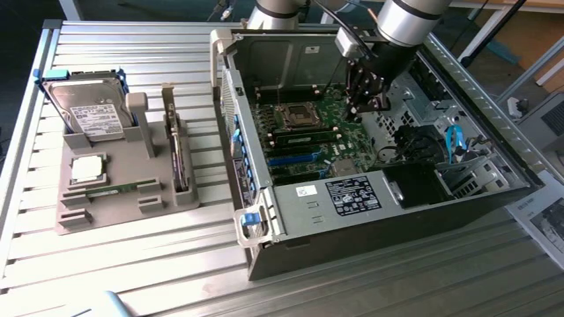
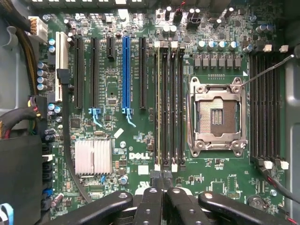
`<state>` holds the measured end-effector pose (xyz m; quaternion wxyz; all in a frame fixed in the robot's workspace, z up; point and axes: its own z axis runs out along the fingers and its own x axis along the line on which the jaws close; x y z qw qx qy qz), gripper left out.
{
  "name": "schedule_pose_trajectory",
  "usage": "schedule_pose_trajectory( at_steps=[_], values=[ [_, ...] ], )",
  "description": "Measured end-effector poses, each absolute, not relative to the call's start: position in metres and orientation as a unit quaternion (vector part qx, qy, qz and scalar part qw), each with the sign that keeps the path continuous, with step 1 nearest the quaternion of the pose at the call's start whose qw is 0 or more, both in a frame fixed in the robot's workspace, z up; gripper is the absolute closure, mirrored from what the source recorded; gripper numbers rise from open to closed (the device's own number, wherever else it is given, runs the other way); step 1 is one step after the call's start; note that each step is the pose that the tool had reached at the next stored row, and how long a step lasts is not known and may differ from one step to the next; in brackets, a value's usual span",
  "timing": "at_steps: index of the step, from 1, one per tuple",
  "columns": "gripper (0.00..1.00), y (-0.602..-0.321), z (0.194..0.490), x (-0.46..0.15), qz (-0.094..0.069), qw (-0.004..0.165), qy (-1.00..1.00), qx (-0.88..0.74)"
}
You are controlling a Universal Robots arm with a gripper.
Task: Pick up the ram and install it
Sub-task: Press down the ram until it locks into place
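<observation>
The ram (image 1: 107, 190) is a slim green strip standing on its long edge in the grey holder (image 1: 115, 214) at the exterior view's left, in front of the square silver processor chip (image 1: 87, 168). My gripper (image 1: 370, 102) hangs far from it, inside the open computer case (image 1: 352, 198) over the motherboard. In the wrist view my black fingers (image 2: 149, 199) are shut together, and I see nothing between them. They sit just off the end of the four long black memory slots (image 2: 168, 108), beside the open processor socket (image 2: 216, 115).
A hard drive (image 1: 88, 115) and a dark expansion card (image 1: 179, 155) stand upright in the holder. More memory slots (image 2: 267, 103) lie beyond the socket. Case walls, black cables (image 1: 414, 142) and a blue cable (image 1: 454, 142) crowd the arm. The slatted metal table (image 1: 132, 264) lies around.
</observation>
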<state>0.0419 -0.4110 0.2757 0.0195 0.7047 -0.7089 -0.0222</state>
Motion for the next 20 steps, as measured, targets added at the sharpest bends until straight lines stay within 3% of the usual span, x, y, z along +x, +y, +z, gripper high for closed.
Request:
schedule_pose_trajectory(
  at_steps=[20],
  values=[
    [0.9, -0.41, 0.234, 0.034, -0.022, 0.02, -0.697, 0.716]
  ],
)
